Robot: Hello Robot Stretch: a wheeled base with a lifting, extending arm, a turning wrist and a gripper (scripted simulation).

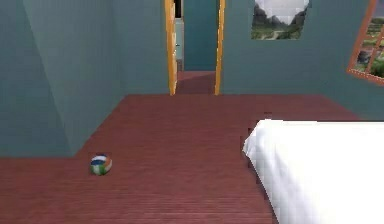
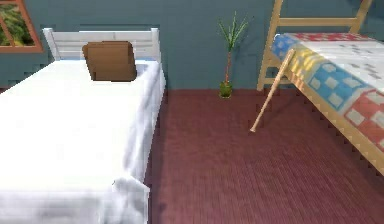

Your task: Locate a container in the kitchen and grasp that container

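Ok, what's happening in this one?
The robot is in a bedroom, not yet the kitchen. Ahead, an open doorway leads out, with a ball on the floor. At its arm side stand a white bed with a brown pillow, a potted plant, and a quilted bed with a bat leaning against it.

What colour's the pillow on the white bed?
Brown. The pillow shows best in the arm side view, at the head of the bed.

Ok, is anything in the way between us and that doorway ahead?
Nothing visible blocks it. The wooden floor runs bare to the doorway. A small ball lies off to the forward view's left and the bed juts in at lower right, both beside the straight line.
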